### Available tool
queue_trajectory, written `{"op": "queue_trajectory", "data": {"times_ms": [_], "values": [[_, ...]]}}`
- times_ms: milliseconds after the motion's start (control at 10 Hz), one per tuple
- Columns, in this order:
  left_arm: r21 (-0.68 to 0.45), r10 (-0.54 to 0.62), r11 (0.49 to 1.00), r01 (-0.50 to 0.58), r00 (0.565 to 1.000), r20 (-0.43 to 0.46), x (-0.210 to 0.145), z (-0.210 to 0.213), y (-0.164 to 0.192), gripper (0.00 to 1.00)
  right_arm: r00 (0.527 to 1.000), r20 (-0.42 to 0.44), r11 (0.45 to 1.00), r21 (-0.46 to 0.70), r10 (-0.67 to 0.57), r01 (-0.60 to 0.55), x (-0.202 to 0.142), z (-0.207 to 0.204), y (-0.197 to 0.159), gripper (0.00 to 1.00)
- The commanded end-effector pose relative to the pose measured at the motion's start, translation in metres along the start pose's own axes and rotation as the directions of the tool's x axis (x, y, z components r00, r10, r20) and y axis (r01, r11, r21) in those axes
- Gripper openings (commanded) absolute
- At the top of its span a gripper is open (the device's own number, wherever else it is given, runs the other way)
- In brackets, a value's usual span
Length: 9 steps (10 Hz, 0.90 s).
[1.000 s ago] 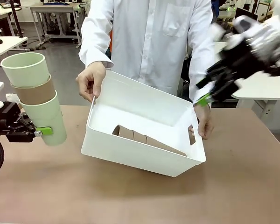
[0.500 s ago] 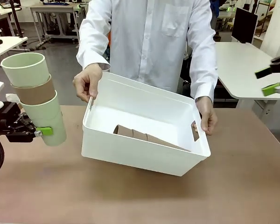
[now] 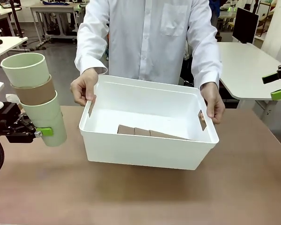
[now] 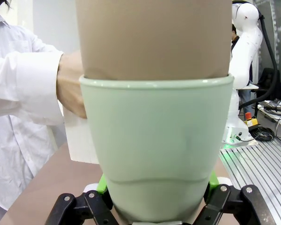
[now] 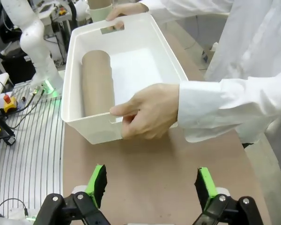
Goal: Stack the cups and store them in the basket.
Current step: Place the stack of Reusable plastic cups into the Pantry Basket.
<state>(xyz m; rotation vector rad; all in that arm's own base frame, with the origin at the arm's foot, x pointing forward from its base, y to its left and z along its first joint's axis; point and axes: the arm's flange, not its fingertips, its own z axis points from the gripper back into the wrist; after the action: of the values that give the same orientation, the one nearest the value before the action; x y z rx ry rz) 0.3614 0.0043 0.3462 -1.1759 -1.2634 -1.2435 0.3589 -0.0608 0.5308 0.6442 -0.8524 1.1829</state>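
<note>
Front view: the left gripper (image 3: pixel 37 132) pinches only the lowest mint cup (image 3: pixel 47 119) of an upright stack of three cups (image 3: pixel 33 89), mint, brown, mint. The upper two sit in by nesting alone, so tipping the stack to lay it down could let them slide out. The stack could also clip the wall of the basket (image 3: pixel 145 152) or the person's hand (image 3: pixel 83 87) at the nearer slot. The stack is at the far left, well apart from the basket, which the person holds at both end slots above the desk (image 3: pixel 131 197). Three nested brown cups (image 3: pixel 145 132) lie on their side inside. The right gripper (image 3: pixel 278 86) is at the far right, spread and empty.

Left wrist view: green pads (image 4: pixel 102 183) squeeze the mint cup (image 4: pixel 157 150), with a brown cup (image 4: pixel 154 37) seated in it. The basket (image 4: pixel 79 140) is beyond, off to one side.

Right wrist view: the right gripper (image 5: pixel 151 185) is spread over bare desk, with the basket (image 5: pixel 131 28) ahead and a hand (image 5: pixel 150 110) on its near slot.
</note>
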Motion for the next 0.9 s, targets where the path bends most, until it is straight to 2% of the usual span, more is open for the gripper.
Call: {"op": "queue_trajectory", "data": {"times_ms": [0,800], "values": [[-0.003,-0.008,1.0,0.008,1.0,0.007,0.005,-0.0004,-0.0019,0.85,1.0,0.011,1.0,-0.009,0.011,-0.011,0.0048,0.0029,0.004,1.0],[-0.003,-0.008,1.0,0.008,1.0,0.007,0.005,-0.0004,-0.0019,0.85,1.0,0.011,1.0,-0.009,0.011,-0.011,0.0048,0.0029,0.004,1.0]]}}
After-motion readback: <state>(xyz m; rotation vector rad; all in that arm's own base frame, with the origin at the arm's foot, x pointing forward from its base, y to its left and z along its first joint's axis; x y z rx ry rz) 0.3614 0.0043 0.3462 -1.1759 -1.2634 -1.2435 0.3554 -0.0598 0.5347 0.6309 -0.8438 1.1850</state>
